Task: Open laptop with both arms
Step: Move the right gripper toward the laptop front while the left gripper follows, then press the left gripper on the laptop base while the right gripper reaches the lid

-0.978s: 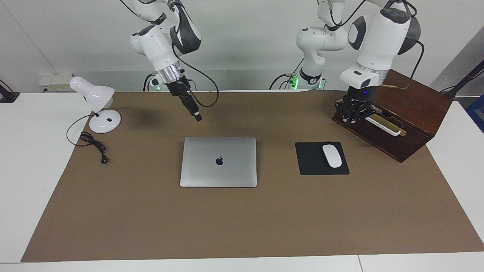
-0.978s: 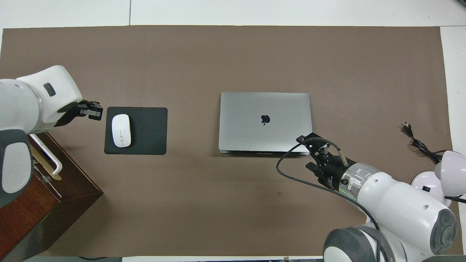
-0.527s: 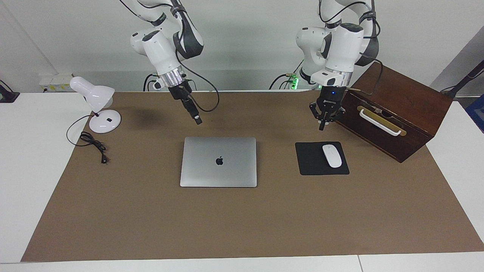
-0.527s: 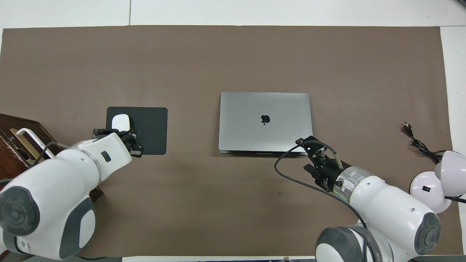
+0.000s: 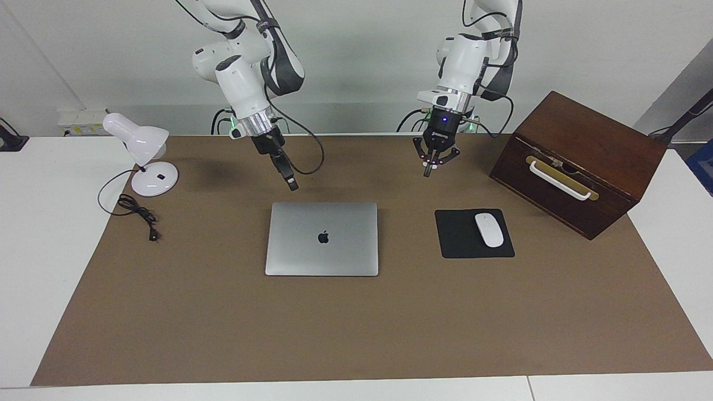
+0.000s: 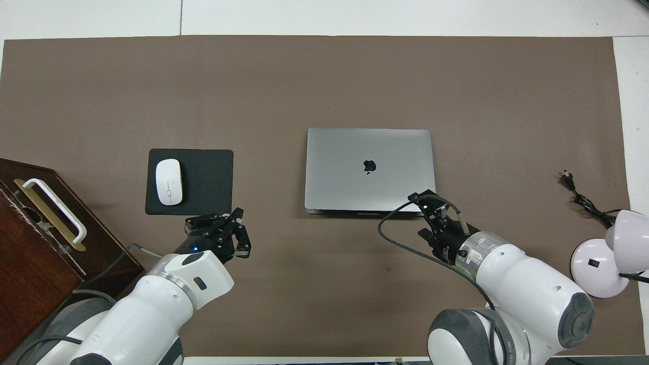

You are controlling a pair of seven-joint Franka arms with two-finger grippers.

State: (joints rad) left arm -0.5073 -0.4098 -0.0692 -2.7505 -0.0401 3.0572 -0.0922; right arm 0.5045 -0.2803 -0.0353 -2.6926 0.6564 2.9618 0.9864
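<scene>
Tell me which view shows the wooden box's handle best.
The facing view: the wooden box turns its front to that camera, so the white handle shows whole on its brass plate. In the overhead view the handle is seen steeply from above.

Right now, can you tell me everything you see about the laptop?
The laptop is thin, silver-grey, metal-looking, with a dark apple logo in the middle of its lid. It is shut and lies flat on the brown mat, beside the black mouse pad. Neither gripper touches it.
</scene>
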